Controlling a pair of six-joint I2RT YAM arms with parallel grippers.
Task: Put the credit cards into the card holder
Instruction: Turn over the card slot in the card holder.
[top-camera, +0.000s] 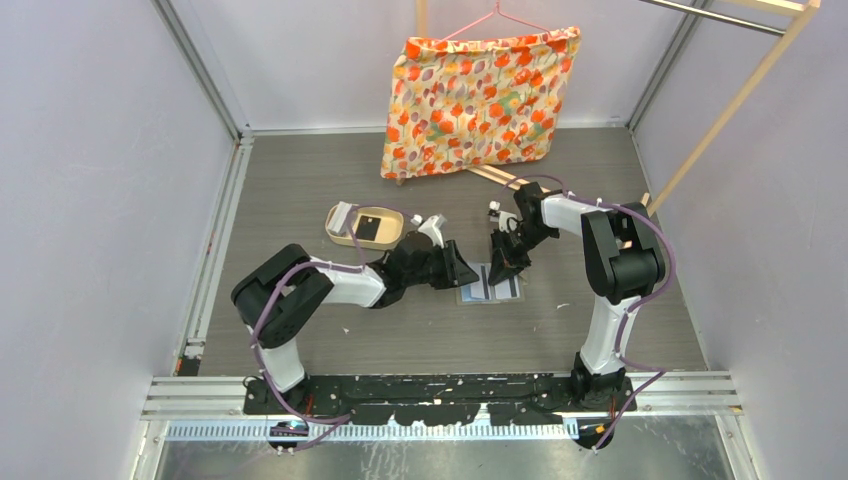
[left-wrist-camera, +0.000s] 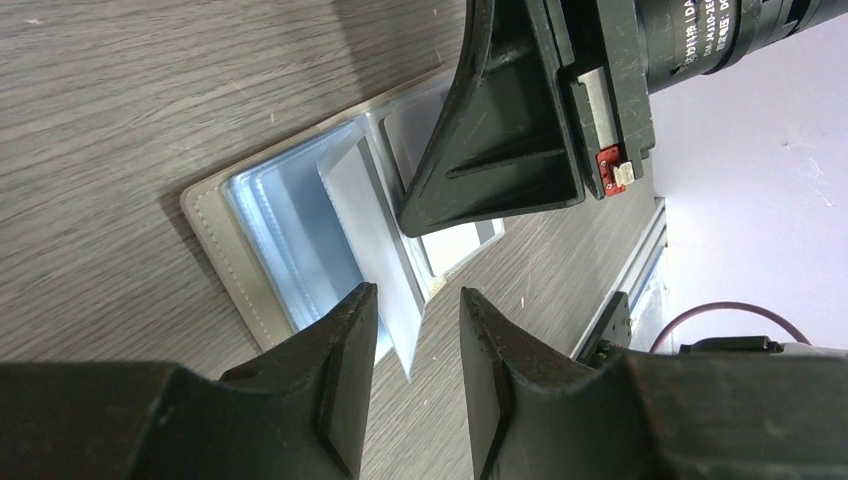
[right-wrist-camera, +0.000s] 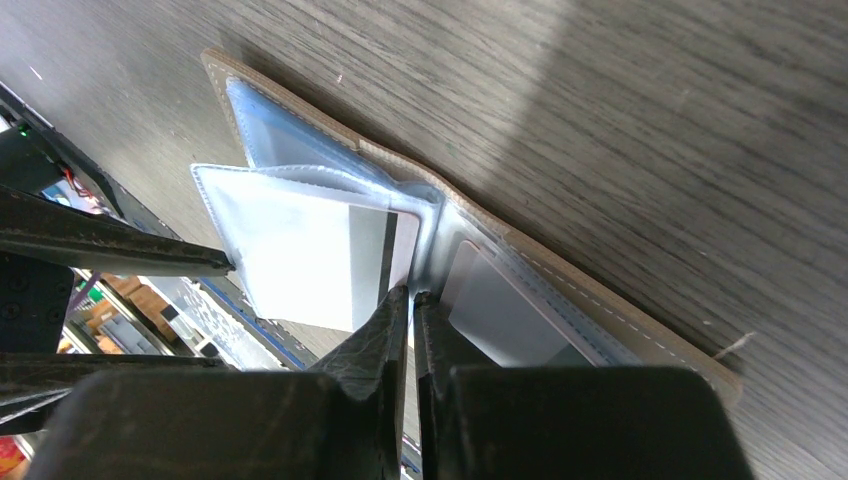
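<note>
Holder (top-camera: 490, 283) lies open mid-table, tray (top-camera: 335, 237) at its 10 o'clock. Right gripper (right-wrist-camera: 411, 298), pressed together, perhaps pinches the card (right-wrist-camera: 300, 262). Left gripper (left-wrist-camera: 417, 296), spread, should steady the flap (left-wrist-camera: 370, 230) while the card slides home.

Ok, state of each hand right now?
Left hand: open, at the grey folding card holder's edge.
Right hand: shut, tips on its clear pockets.

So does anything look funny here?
Yes. In the open card holder, one clear pocket page sticks up tilted instead of lying flat, with a card inside it. Nothing looks torn or spilled.
</note>
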